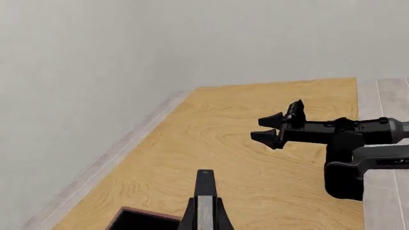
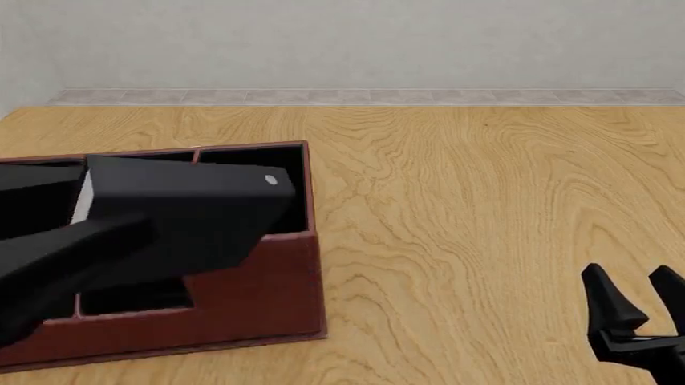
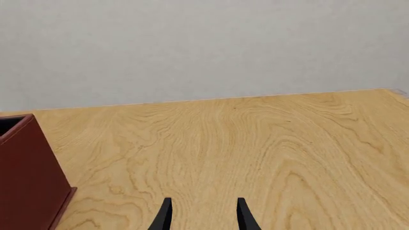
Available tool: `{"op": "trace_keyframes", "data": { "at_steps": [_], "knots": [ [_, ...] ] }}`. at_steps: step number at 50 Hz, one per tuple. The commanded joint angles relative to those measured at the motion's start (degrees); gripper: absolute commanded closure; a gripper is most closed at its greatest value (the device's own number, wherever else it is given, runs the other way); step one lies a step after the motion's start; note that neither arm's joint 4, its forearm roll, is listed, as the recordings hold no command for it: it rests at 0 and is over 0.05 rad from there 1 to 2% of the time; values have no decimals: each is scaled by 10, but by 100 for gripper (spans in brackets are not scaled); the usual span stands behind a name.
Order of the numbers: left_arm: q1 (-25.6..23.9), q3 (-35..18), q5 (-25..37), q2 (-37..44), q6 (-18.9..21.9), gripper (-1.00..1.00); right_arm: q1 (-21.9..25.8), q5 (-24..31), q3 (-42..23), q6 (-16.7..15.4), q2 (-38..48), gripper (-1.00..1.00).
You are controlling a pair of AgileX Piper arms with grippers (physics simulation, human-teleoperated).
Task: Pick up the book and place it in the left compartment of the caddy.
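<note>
Left gripper (image 1: pixel 204 191) shows in its own wrist view as black tapered fingers pressed together around a pale grey strip, with no gap between them; whether that strip is the book's page edge cannot be told for sure. Below it a corner of the caddy (image 1: pixel 137 218) appears, a reddish-brown rim around black lining, on the wooden table (image 1: pixel 243 143) with its swirling light grain. Across that table the right gripper (image 1: pixel 271 130) hangs level, its two pointed black fingers spread apart with nothing between them. From the front, the left arm (image 2: pixel 139 233), a blocky matte black body, reaches in low over the caddy (image 2: pixel 268 281) and hides most of its inside; a small white sliver shows at the arm's far edge, too little to name. The caddy's smooth leather-look wall stands tall at its right corner. The book itself cannot be made out, nor can the left compartment. At the lower right the right gripper (image 2: pixel 634 298) points upward, jaws parted and empty. In the right wrist view its fingertips (image 3: pixel 164 215) frame bare wood, with the caddy's brown corner (image 3: pixel 28 182) well off to one side.
</note>
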Motion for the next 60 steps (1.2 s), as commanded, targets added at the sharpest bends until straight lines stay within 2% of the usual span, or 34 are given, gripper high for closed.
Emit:
{"op": "trace_keyframes", "data": {
  "at_steps": [1,3,10,12,15,17,20,21,23,25,28,31,36,37,39,40,41,45,52,58,60],
  "knots": [
    [104,-27,-41,1,-1,100,0,1,0,1,-2,-100],
    [141,-38,-46,20,-13,100,0,-1,0,2,0,-100],
    [186,-66,-39,49,-31,100,-1,1,0,4,-3,-100],
    [199,-64,-47,48,-24,100,-1,0,0,4,-2,-100],
    [238,-69,-65,52,-36,100,-1,4,0,5,-6,-100],
    [282,-71,-82,67,-34,100,-2,4,0,5,-7,-100],
    [312,-76,-96,63,-53,100,-2,6,0,6,-9,-100],
    [311,-74,-94,68,-41,100,-2,6,0,6,-10,-100],
    [337,-77,-106,59,-57,100,-2,8,0,7,-12,-100],
    [351,-76,-117,54,-54,100,-2,6,0,7,-10,-100],
    [354,-83,-113,59,-52,100,-2,6,0,7,-10,-100],
    [382,-91,-114,62,-74,100,-2,9,0,7,-14,-100],
    [399,-91,-116,62,-78,100,-2,11,0,6,-15,-100],
    [416,-88,-121,65,-70,100,-2,10,0,6,-15,-100],
    [409,-94,-111,58,-97,100,-3,12,0,6,-17,-100],
    [409,-94,-111,58,-97,100,-3,12,0,6,-17,-100],
    [405,-87,-116,50,-77,100,-3,12,0,6,-18,-100],
    [401,-85,-110,47,-80,100,-3,13,0,6,-19,-100],
    [450,-105,-89,73,-86,100,-3,13,0,7,-19,-100],
    [479,-108,-90,77,-67,100,-3,17,0,8,-24,-100],
    [492,-120,-76,91,-79,100,-3,16,0,9,-23,-100]
  ]
}}
